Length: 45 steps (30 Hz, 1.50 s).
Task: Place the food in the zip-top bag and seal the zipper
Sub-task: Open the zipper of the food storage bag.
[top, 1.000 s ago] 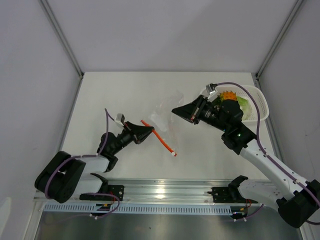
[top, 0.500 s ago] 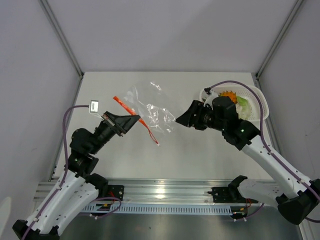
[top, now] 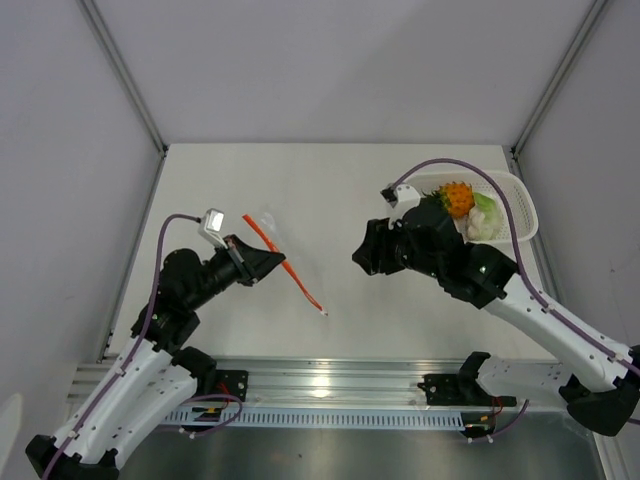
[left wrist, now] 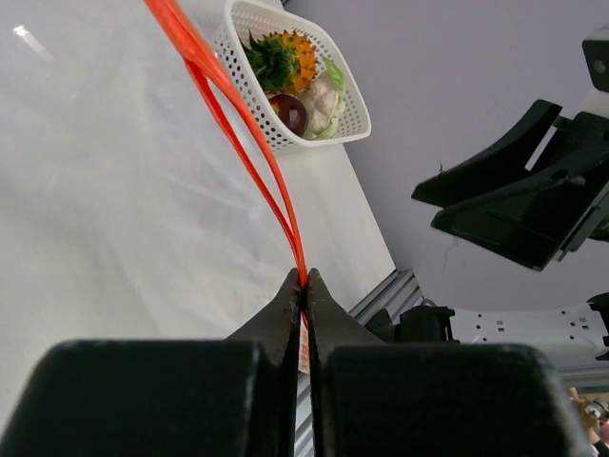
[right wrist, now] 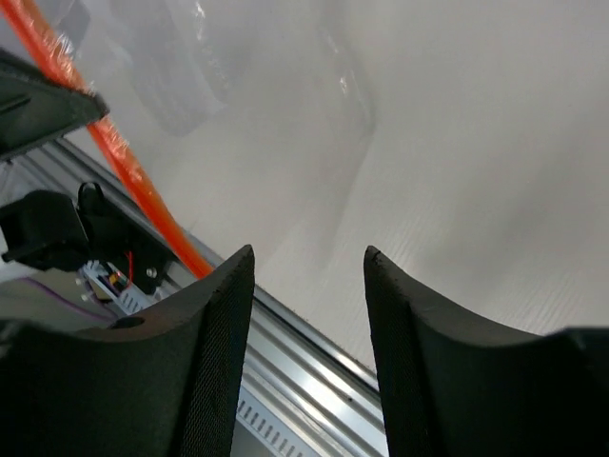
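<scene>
left gripper (top: 272, 263) (left wrist: 303, 278): clamped tight on the zipper, pinching it partway along its length.
zipper (top: 300, 285) (left wrist: 186, 36) (right wrist: 124, 162): red-orange strip, running through that pinch from 11 o'clock to 5 o'clock seen from overhead. The lower end sticks out free past the fingers. In the left wrist view its two halves part just beyond the pinch.
bag (right wrist: 205, 81): clear crinkly film on the strip's upper stretch, at about 12 o'clock from the left gripper. Cannot tell whether it touches the table (top: 330, 180).
right gripper (top: 362, 250) (right wrist: 309, 255): fingers apart, nothing between them. It sits at 3 o'clock from the left gripper, well apart, facing the bag.
food: pineapple (top: 457, 197), dark red fruit (left wrist: 291, 112) and white and pale-green piece (top: 482, 212) all lie in the white basket (top: 520, 195) at the table's 2 o'clock corner, well apart from the bag.
</scene>
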{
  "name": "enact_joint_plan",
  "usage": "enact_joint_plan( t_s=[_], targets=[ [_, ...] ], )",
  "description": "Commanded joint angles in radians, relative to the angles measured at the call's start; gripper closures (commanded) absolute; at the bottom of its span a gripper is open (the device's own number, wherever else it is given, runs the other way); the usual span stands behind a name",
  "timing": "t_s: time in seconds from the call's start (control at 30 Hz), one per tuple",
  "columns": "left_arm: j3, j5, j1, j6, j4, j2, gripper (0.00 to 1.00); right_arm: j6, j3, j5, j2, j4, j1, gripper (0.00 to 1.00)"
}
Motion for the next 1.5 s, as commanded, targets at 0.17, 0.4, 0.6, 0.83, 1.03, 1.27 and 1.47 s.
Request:
enact_joint_plan(
  t_s=[0.17,0.4,0.6,0.83,1.03,1.27,1.47],
  targets=[
    [0.028,-0.007,-0.008,-0.038,-0.079,-0.012,0.99,-0.151,0.020,0.143,0.104,0.070,0.287,0.55],
    [0.071,-0.076,-0.008,-0.033,-0.179,-0.029,0.99,-0.219,0.086,0.259,0.214,0.110,0.444,0.60],
    [0.077,-0.069,-0.008,-0.035,-0.191,-0.024,0.99,-0.240,0.105,0.308,0.282,0.113,0.494,0.65],
    [0.078,-0.063,-0.008,-0.032,-0.193,-0.019,0.99,-0.266,0.117,0.319,0.336,0.137,0.498,0.70],
    [0.080,-0.060,-0.008,-0.027,-0.196,-0.018,0.99,-0.274,0.128,0.328,0.388,0.151,0.497,0.74],
    [0.085,-0.061,-0.008,-0.021,-0.205,-0.019,0.99,-0.277,0.123,0.338,0.403,0.153,0.494,0.76],
    [0.081,-0.053,-0.008,-0.029,-0.199,-0.015,0.99,-0.285,0.108,0.354,0.412,0.165,0.495,0.77]
  ],
)
